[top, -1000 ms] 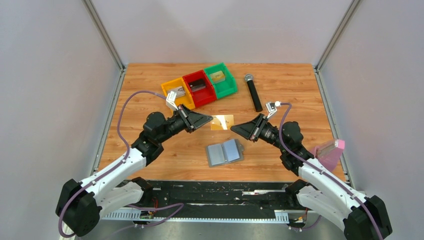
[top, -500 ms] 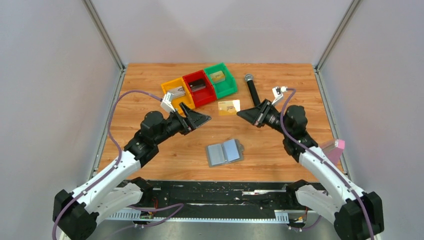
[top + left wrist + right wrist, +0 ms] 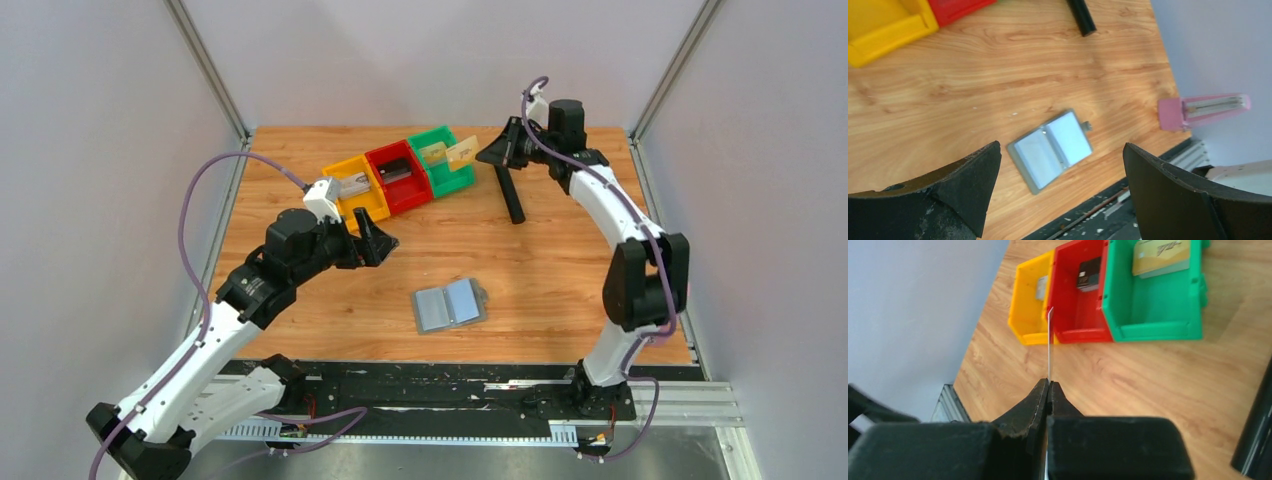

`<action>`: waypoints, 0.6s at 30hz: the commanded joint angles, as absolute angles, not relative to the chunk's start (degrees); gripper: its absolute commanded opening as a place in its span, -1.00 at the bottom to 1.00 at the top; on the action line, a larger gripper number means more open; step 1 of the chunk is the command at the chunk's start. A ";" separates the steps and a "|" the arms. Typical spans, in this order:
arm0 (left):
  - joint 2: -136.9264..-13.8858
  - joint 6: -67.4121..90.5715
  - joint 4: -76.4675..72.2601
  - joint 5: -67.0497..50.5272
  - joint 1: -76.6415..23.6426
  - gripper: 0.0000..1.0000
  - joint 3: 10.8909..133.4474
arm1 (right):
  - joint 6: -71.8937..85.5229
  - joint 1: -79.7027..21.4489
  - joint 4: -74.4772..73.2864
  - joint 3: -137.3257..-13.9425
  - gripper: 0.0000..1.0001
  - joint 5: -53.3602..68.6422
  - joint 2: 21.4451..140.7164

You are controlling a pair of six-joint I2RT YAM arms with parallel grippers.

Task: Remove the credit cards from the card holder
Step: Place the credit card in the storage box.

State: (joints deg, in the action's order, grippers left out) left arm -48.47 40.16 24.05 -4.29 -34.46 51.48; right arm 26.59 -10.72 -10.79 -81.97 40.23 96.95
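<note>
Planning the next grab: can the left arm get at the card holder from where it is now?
Probably yes. The left end effector is open, the card holder lies flat and uncovered close by, and the right end effector is far off by the green bin, shut on a credit card.

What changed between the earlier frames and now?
The left gripper let go of the gold card and drew back toward its own side, jaws open. The right gripper, shut on the card, carried it from mid-table to the far side, above the green bin. The card holder, yellow bin, red bin and black microphone stayed put.
</note>
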 commanded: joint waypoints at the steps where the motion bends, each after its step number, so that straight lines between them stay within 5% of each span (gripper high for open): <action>1: -46.36 28.94 32.89 2.93 -34.14 1.00 55.88 | 18.25 -10.49 -19.46 -94.86 -1.00 38.55 107.27; 18: -43.70 22.13 36.38 7.32 -34.19 1.00 55.85 | 17.39 -11.59 -22.63 -125.65 -1.00 35.06 134.93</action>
State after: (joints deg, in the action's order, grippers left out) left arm -43.81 23.97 36.73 6.59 -34.39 54.63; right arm 18.79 -10.81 -22.55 -119.81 36.27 131.48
